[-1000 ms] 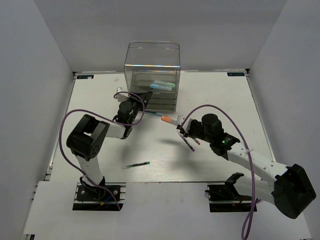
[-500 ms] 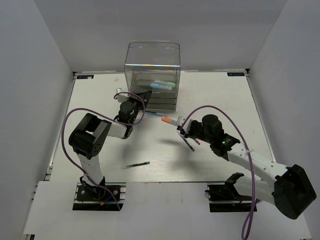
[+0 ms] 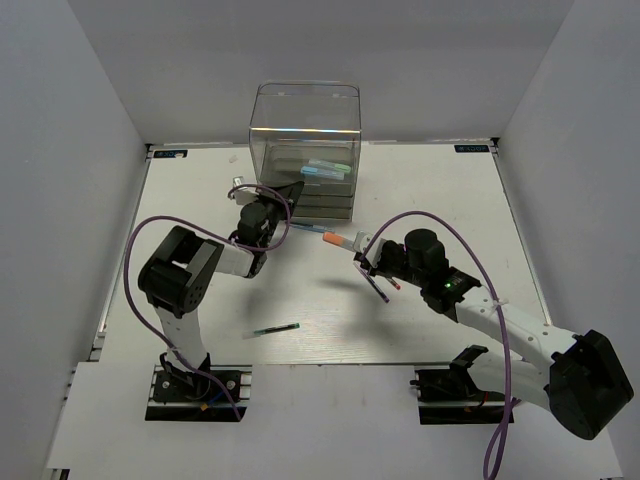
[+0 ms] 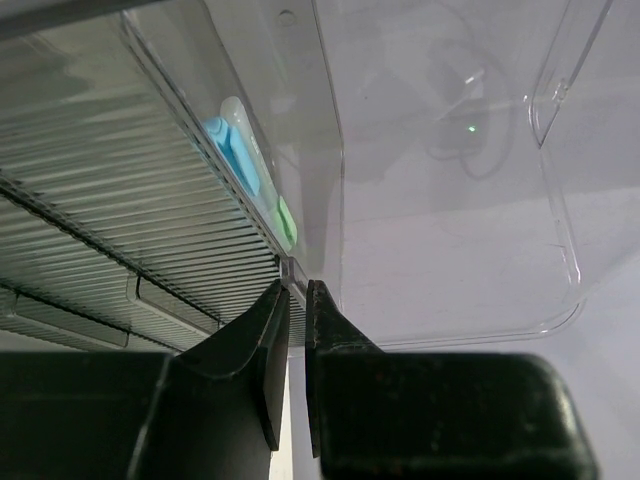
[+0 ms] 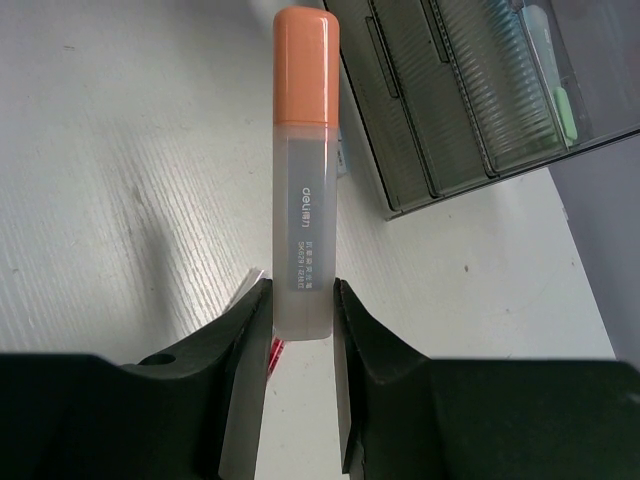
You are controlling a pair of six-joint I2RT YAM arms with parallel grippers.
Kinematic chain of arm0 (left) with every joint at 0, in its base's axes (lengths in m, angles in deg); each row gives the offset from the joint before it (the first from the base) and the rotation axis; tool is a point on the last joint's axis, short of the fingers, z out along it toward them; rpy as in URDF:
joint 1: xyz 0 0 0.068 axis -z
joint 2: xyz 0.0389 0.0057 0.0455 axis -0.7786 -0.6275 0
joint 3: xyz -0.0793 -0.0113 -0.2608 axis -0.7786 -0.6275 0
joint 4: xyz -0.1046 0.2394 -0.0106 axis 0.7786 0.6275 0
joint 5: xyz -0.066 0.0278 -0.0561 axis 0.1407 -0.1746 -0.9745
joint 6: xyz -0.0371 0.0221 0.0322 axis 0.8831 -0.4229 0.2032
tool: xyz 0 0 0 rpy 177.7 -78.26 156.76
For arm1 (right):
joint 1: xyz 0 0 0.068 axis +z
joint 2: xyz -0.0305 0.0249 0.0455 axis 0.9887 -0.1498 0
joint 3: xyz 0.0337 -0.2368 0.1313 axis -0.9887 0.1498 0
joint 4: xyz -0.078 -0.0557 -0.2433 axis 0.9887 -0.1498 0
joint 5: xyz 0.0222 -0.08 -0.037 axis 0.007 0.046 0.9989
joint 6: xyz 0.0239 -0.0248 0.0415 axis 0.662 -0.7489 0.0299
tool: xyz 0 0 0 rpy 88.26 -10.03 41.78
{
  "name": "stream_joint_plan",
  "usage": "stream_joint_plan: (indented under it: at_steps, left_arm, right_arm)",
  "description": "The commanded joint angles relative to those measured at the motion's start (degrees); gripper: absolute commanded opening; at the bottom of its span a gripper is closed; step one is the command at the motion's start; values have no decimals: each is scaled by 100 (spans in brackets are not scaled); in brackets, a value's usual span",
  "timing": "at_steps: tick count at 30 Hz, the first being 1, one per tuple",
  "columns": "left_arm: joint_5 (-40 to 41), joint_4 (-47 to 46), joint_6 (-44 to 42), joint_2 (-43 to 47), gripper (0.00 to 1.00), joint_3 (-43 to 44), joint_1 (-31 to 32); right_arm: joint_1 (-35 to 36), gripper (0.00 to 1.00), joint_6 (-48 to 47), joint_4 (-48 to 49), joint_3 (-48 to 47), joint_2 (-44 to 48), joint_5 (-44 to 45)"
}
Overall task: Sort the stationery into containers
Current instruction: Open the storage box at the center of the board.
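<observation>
The smoky clear drawer unit (image 3: 305,140) stands at the table's far middle. Its top compartment holds a light blue marker (image 4: 236,150) and a mint-green marker (image 4: 286,221). My left gripper (image 3: 288,193) is shut on the small clear handle (image 4: 293,271) of that compartment's front. My right gripper (image 3: 362,253) is shut on the orange-capped marker (image 5: 304,170) and holds it above the table, right of the unit (image 5: 470,95). A dark purple pen (image 3: 378,288) and a red pen (image 5: 272,354) lie under the right gripper. A dark green pen (image 3: 275,329) lies near the front.
A thin blue pen (image 3: 303,229) lies on the table in front of the unit, between the two grippers. White walls close in the table on the left, right and far sides.
My left gripper has shifted slightly toward the drawer unit, still at the top compartment's front. The right arm and its orange marker have barely moved.
</observation>
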Motion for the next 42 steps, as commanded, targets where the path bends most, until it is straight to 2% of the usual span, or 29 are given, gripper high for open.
stream_joint_plan:
  at_steps: [1,11,20,28,42]
  left_arm:
    - [-53,-278,-125,431,0,-102,39]
    - [-54,-225,-178,854,0,-156,39]
    - [-106,-103,-239,1319,0,-261,92]
    - [-106,21,-414,1706,0,-366,145]
    - [-106,126,-415,1988,0,-472,250]
  right_arm:
    - [-25,0,-9,277,30,110,-33]
    - [-16,0,-79,417,-22,-5,143]
    - [2,0,-561,970,-119,-523,801]
    - [1,0,-1019,1963,-286,-1226,1303]
    - [81,0,-2179,4372,-751,-2720,1988]
